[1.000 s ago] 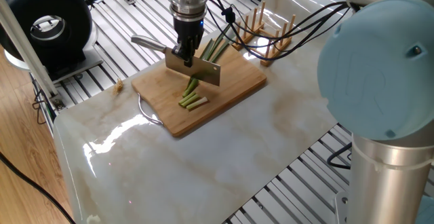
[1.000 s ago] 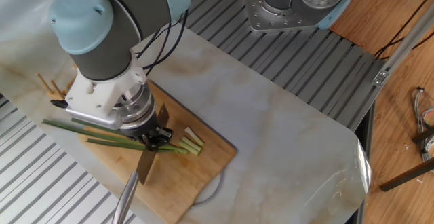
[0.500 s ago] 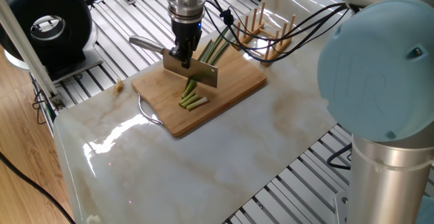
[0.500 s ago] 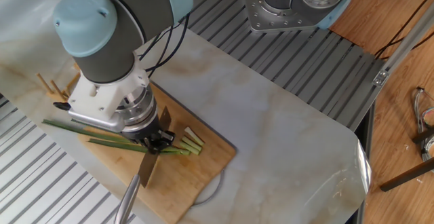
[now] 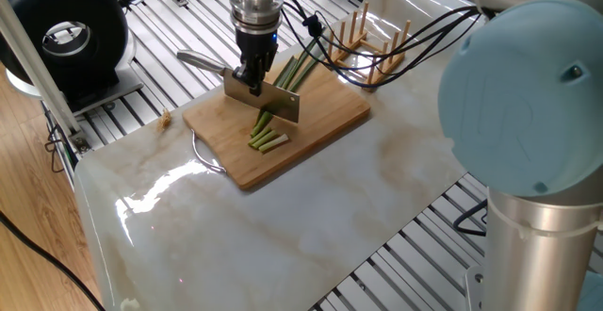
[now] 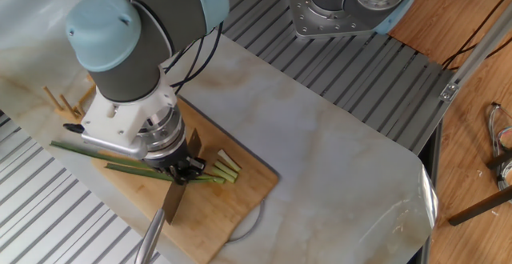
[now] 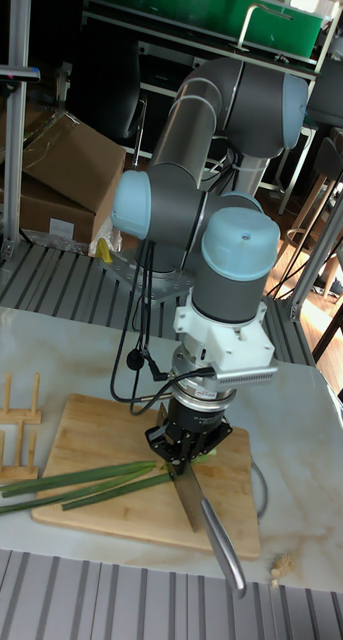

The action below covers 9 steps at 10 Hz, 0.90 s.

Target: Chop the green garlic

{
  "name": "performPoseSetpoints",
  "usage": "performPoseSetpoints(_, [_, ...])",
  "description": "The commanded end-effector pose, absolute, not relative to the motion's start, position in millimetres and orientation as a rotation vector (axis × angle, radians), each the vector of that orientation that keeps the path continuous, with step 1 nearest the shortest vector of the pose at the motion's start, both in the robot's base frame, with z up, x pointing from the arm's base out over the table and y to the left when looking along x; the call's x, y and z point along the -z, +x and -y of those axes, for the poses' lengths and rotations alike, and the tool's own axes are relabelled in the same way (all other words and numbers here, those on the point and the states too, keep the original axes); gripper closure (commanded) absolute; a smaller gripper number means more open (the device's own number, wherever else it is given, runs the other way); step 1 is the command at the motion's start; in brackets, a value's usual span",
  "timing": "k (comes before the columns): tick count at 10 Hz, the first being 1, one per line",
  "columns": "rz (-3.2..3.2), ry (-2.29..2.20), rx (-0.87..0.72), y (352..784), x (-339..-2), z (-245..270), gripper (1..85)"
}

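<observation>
Your gripper (image 5: 252, 70), clenched on the knife (image 5: 262, 100), barely moved over the green garlic (image 5: 285, 75) lying across the cutting board (image 5: 320, 122), close to the cut pieces (image 5: 268, 140), so you looked set for another chop.

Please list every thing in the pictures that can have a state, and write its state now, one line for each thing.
gripper: shut on the knife, above the board.
knife: held, blade edge down, above the stalks.
green garlic: long stalks lie across the cutting board, partly chopped.
cut pieces: short, pale, lying loose on the board.
cutting board: flat on the table.
wooden peg rack: upright, nothing on it.
</observation>
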<state>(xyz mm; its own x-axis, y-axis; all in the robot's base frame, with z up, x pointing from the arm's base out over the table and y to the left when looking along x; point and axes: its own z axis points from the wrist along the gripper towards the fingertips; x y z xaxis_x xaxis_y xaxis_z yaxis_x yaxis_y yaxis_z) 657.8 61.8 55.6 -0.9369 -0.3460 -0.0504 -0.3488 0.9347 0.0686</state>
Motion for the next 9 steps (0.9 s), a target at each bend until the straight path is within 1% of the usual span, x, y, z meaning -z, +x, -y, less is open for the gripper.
performPoseSetpoints(1, [-3.032,-0.549,-0.131,664.4,-57.7,-63.1,84.3])
performPoseSetpoints(4, [-3.015,-0.586,-0.139,667.4,-72.0,-56.6,84.3])
performPoseSetpoints(7, [-3.002,-0.541,-0.123,676.1,-56.8,-70.2,84.3])
performPoseSetpoints(9, [-3.005,-0.53,-0.119,676.3,-52.6,-74.4,84.3])
